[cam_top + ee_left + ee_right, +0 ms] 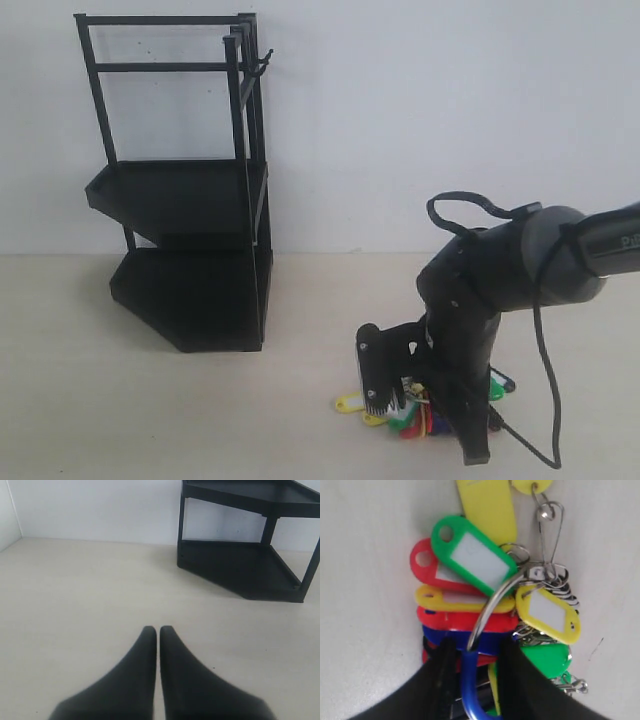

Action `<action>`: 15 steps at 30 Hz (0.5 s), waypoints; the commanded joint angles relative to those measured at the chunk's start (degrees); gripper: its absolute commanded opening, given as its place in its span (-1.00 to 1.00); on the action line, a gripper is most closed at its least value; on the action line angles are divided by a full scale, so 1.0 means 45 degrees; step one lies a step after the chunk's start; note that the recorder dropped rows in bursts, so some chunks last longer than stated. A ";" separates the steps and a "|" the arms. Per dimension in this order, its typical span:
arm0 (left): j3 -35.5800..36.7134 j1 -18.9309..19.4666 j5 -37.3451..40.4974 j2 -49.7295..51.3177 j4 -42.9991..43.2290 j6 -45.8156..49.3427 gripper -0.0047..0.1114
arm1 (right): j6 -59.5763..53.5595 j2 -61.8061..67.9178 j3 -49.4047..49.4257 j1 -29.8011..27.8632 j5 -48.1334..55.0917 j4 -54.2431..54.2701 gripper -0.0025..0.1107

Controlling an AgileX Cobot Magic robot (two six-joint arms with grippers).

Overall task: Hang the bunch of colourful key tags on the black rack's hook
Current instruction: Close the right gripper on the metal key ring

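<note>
The colourful key tag bunch (420,418) lies on the table at the front right, its tags (470,555) fanned out on a large silver ring (490,605). My right gripper (475,647) is down over the bunch and open. Its two fingers straddle the blue-coated part of the ring (468,675) with a gap on each side. In the exterior view the right gripper (425,420) covers much of the bunch. The black rack (185,200) stands at the back left, and the hook (262,65) juts from its top corner post. My left gripper (158,630) is shut on nothing, above bare table.
A white wall runs behind the table. The rack's lower trays (240,565) show ahead of the left gripper. A black cable (540,380) loops from the right arm down to the table. A metal snap clip (550,525) and small rings are part of the tag bunch.
</note>
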 commanded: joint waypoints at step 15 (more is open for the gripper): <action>-0.0031 0.0043 -0.0142 0.0045 -0.0025 0.0004 -0.84 | 1.1315 -0.3865 -0.0026 -0.0152 -0.2419 0.0008 -0.96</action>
